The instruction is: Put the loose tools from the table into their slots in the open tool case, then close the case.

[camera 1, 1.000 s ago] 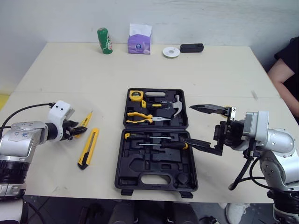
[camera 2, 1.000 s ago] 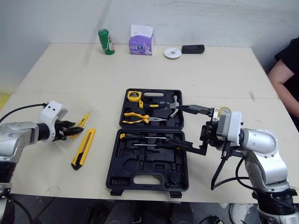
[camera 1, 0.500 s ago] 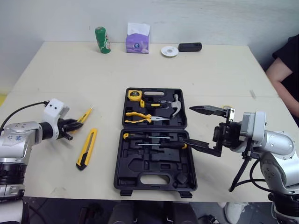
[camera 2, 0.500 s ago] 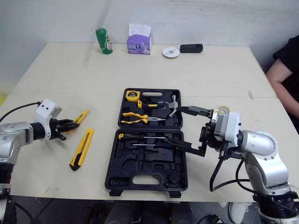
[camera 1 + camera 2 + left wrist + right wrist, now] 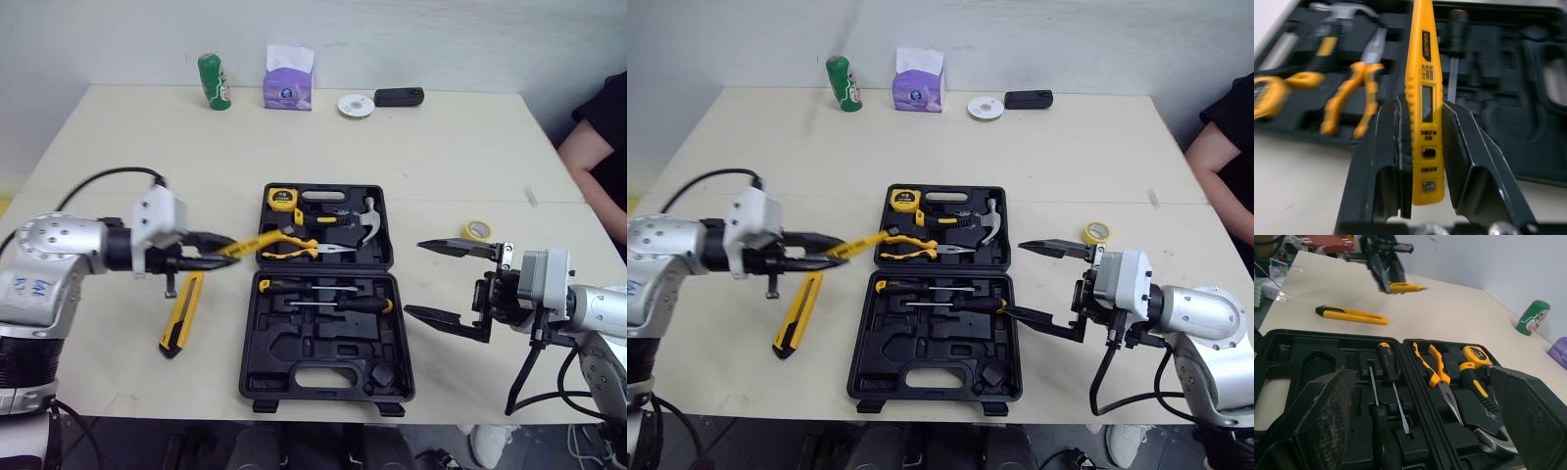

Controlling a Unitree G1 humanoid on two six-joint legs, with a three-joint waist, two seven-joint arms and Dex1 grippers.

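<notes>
The black tool case (image 5: 326,338) lies open at the table's middle, holding a tape measure (image 5: 284,199), pliers (image 5: 306,246), a hammer (image 5: 359,219) and screwdrivers (image 5: 331,300). My left gripper (image 5: 217,247) is shut on a yellow tester pen (image 5: 257,240), held above the table at the case's left edge with its tip over the pliers. In the left wrist view the pen (image 5: 1423,93) sits between both fingers (image 5: 1390,152). A yellow utility knife (image 5: 182,311) lies left of the case. My right gripper (image 5: 413,277) stands open just right of the case, holding nothing.
A yellow tape roll (image 5: 477,230) lies on the table right of the case. At the far edge stand a green can (image 5: 213,81), a tissue pack (image 5: 289,78), a white disc (image 5: 355,105) and a black device (image 5: 399,96). A person's dark sleeve (image 5: 602,127) shows at the right.
My left gripper has lifted the tester pen off the table and carried it right to the case's left edge. My right gripper has drawn back to the right, off the case.
</notes>
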